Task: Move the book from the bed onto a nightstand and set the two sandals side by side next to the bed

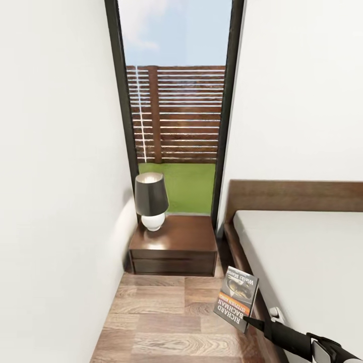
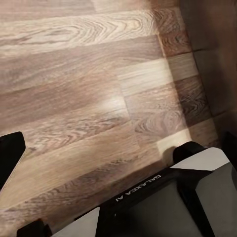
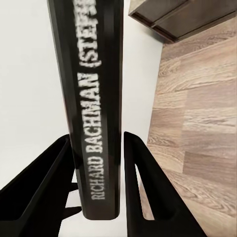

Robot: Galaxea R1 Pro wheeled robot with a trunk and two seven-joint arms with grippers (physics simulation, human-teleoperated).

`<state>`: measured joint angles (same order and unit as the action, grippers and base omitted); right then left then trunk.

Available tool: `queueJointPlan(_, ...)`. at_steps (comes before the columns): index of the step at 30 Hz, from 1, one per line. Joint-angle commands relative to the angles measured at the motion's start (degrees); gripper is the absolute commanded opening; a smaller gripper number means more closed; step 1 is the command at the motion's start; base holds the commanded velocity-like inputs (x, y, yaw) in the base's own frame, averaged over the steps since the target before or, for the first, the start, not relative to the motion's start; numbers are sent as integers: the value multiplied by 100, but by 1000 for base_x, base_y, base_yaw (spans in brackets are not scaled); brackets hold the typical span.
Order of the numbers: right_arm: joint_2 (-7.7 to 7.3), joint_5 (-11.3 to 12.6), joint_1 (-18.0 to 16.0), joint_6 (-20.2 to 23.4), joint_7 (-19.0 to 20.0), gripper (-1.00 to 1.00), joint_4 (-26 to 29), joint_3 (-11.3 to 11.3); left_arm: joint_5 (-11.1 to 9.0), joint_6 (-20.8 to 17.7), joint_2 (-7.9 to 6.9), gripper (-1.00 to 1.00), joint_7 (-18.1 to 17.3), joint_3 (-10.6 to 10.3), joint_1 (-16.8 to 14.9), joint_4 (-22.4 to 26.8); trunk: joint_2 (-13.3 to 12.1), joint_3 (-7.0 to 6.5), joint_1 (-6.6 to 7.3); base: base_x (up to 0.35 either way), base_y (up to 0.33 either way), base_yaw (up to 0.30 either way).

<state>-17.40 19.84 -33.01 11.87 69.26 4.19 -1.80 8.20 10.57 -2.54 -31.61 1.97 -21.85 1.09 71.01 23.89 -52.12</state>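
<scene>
My right gripper (image 1: 250, 321) is shut on the book (image 1: 236, 297), a dark paperback with white lettering and an orange band. I hold it upright by its lower edge above the floor, beside the bed (image 1: 302, 262). In the right wrist view the book's spine (image 3: 96, 123) stands clamped between the two black fingers (image 3: 138, 182). The nightstand (image 1: 174, 244), dark brown with two drawers, stands ahead against the window, left of the headboard. My left gripper (image 2: 120, 150) hangs open over bare floor planks. The sandals are out of view.
A black-shaded lamp (image 1: 151, 201) takes the nightstand's left rear corner; the top's right half is bare. A white wall (image 1: 55, 201) closes the left side of a narrow wood-floor aisle (image 1: 166, 322). My own base (image 2: 163, 207) sits under the left arm.
</scene>
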Motion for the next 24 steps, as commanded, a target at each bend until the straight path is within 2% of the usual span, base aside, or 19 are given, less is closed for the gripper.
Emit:
queueJointPlan(1,-1,11,-4,61,17,-100,3,-49,59,41,-1,100,-3,23,-4,-3,4,6,-2,216,0,0)
queueJointPlan(24,-1,11,-4,61,17,-100,3,-49,59,41,-1,100,-3,23,-4,-3,4,6,-2,215,0,0)
